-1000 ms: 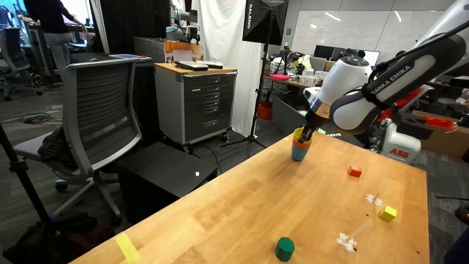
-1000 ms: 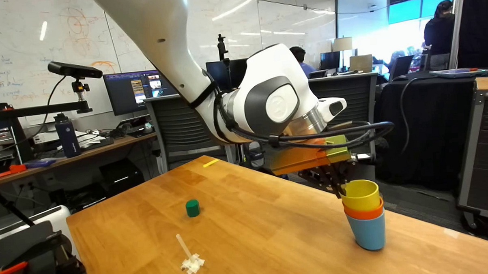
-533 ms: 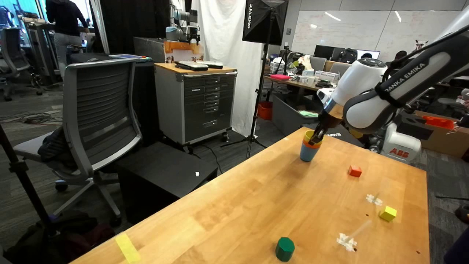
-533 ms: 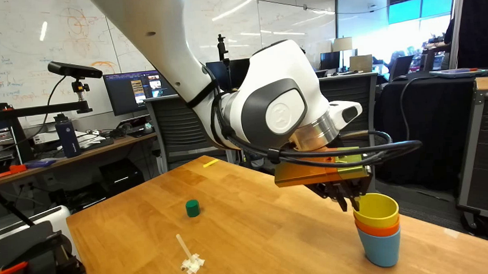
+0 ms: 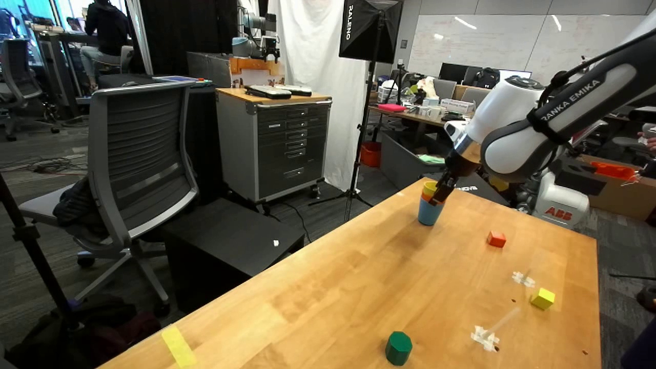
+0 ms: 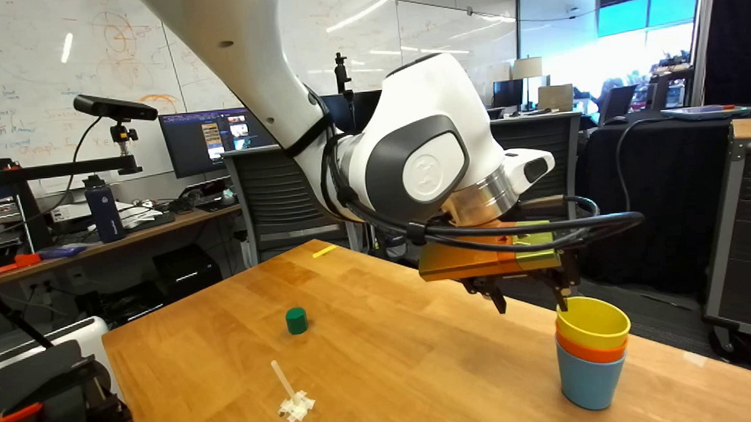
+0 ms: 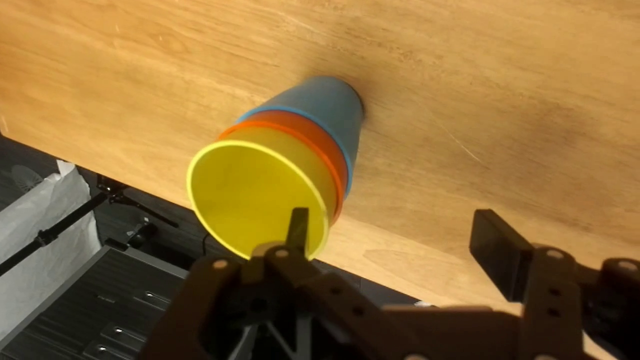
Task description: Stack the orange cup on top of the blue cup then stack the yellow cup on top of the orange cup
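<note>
Three cups are nested in one stack: the blue cup [image 6: 589,378] stands on the table, the orange cup [image 6: 595,352] sits inside it, and the yellow cup [image 6: 595,323] is on top. From above, the wrist view shows the yellow cup [image 7: 240,190] mouth up, with rims of the orange cup [image 7: 327,150] and blue cup [image 7: 325,102] below it. My gripper [image 7: 392,220] is open, its fingers wide apart. One finger [image 7: 298,227] overlaps the yellow cup's mouth by its rim; whether it touches I cannot tell. The opposite finger [image 7: 500,252] is over bare wood outside the stack.
The stack stands close to an edge of the wooden table [image 5: 359,266]. Farther off lie a green cylinder [image 5: 398,348], a red block [image 5: 496,239] and a yellow block [image 5: 542,298]. A thin stick [image 6: 283,380] rises from a taped patch.
The fingers have spread from a pinch at the yellow cup's rim to wide apart. The stack shifted along the table with the arm, then straightened from a tilt.
</note>
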Controlling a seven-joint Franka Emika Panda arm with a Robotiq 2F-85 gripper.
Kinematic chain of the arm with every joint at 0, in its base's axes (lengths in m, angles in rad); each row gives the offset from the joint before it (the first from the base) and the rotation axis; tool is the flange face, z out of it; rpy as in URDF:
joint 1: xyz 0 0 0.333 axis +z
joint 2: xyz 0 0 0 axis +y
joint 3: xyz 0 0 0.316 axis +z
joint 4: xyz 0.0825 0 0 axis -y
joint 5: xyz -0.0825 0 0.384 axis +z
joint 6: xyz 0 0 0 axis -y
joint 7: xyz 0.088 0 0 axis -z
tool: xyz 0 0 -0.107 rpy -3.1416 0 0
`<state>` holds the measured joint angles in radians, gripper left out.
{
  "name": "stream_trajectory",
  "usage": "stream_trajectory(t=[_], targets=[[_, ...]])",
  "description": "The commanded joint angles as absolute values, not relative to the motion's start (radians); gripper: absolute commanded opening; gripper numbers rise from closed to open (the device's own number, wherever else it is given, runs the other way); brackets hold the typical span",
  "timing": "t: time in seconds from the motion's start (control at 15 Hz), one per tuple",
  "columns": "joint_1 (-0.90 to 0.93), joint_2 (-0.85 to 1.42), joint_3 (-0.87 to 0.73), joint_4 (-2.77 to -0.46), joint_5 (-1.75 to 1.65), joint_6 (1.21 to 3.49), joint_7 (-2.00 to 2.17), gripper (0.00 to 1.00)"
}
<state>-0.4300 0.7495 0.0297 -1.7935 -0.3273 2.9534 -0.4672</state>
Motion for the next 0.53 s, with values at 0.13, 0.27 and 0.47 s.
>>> stream_trajectory(t=[0.13, 0.27, 0.47], targets=[[-0.436, 0.686, 0.048, -1.861, -0.307, 2.977, -0.516, 1.00], [-0.398, 0.622, 0.023, -1.955, -0.344, 3.029, -0.517, 1.00], [-0.382, 0.665, 0.016, -1.923, -0.358, 3.041, -0.516, 1.00]])
